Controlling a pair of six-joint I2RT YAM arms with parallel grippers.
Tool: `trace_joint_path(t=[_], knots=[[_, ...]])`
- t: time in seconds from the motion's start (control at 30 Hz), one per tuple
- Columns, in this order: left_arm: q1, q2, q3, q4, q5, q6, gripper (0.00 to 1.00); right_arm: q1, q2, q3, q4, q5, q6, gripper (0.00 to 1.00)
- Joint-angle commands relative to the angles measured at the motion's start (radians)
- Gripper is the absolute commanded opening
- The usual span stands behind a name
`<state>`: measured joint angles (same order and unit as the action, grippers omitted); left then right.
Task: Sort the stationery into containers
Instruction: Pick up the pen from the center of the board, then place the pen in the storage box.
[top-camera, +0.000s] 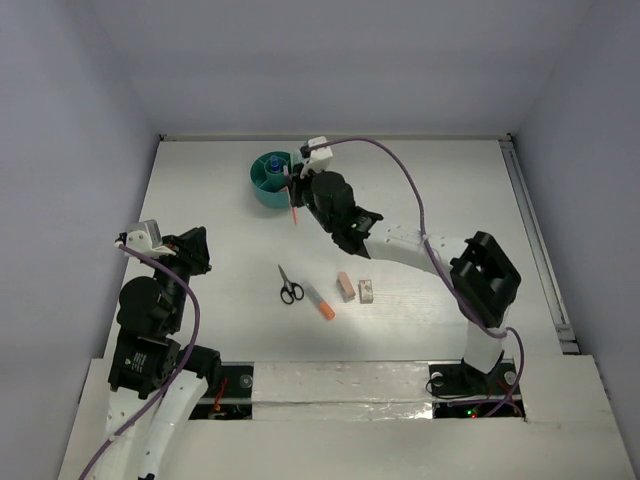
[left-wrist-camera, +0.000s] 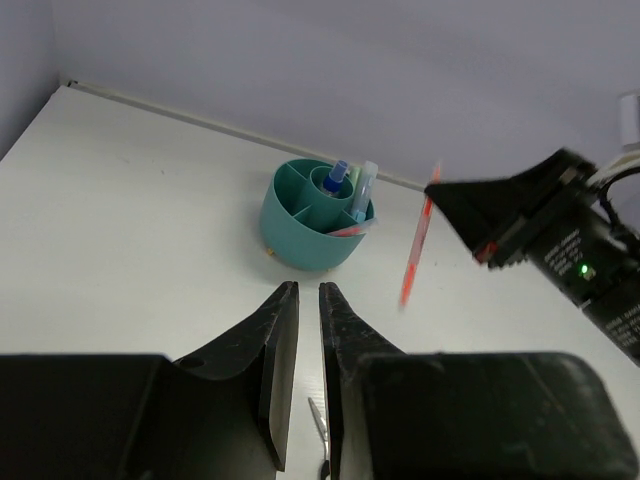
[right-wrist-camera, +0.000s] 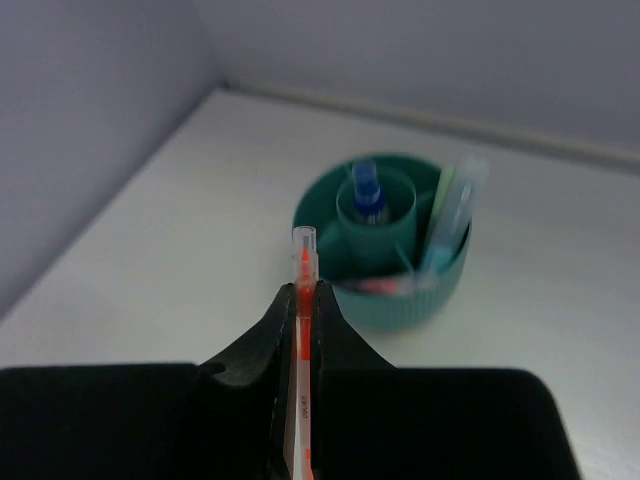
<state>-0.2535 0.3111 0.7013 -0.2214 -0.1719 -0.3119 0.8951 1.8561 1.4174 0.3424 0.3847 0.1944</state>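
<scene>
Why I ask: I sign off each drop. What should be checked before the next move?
1. Orange pen clamped in the right gripper: ok.
2. Pen above the teal organiser: not ok; it hangs beside the rim, not over it.
3. Free compartment: ok; the left-side ones look empty in the left wrist view.
4. Left gripper out of the path: ok.
5. Which pen end points down: cannot tell.

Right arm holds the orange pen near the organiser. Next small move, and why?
Probably ease the right gripper forward until the orange pen hangs over a free compartment of the teal organiser. The pen is clamped but sits beside the rim, not above it.
</scene>
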Motion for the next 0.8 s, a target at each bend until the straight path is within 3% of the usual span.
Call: trace_joint_path(t=[0.0, 0.17, 0.27, 0.4, 0.77], knots=[[0.003, -0.006, 0.007, 0.040, 0.003, 0.008, 0.12, -0.036, 0.080, 0.054, 0.472, 0.078, -0.039, 0.00], [-0.006, -0.017, 0.009, 0.037, -0.006, 0.008, 0.12, -0.045, 0.242, 0.188, 0.775, 0.155, -0.099, 0.00], [-0.006, -0.007, 0.010, 0.036, -0.008, 0.010, 0.12, -0.055, 0.334, 0.261, 0.849, 0.190, -0.133, 0.00], [-0.016, -0.010, 0.010, 0.031, -0.018, 0.011, 0.12, -0.064, 0.426, 0.377, 0.866, 0.206, -0.148, 0.00], [-0.026, -0.004, 0.012, 0.034, -0.023, 0.013, 0.12, -0.073, 0.492, 0.338, 0.896, 0.227, -0.128, 0.00]])
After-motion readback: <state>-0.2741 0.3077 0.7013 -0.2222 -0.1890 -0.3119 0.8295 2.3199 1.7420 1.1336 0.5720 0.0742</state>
